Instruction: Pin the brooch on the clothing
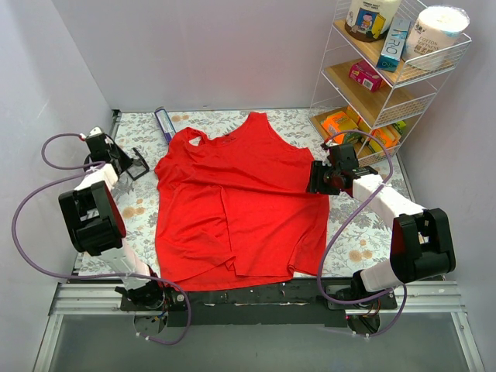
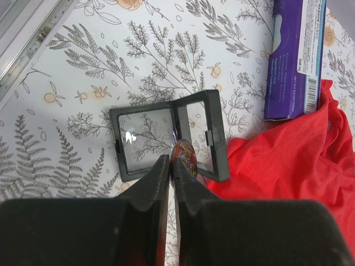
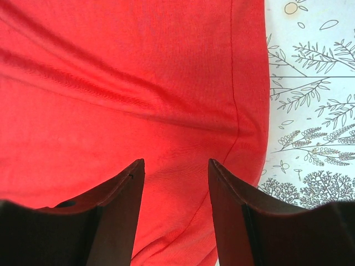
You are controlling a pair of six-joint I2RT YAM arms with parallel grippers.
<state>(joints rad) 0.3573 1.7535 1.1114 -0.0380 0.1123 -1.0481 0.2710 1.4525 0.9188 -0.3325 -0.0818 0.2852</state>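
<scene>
Two fingers (image 2: 148,191) of the left gripper (image 2: 172,165) are pinching the brooch (image 2: 186,159) over its open case (image 2: 218,136). The right gripper (image 3: 176,174) is hovering open above the edge of the clothing (image 3: 111,83), likely to steady it.

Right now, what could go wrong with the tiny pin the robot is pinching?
1. The left gripper holds the brooch only at its very fingertips, so it might slip and fall toward the open case.
2. The right gripper is open over the red top, not gripping it, so the cloth could bunch under the brooch.
</scene>
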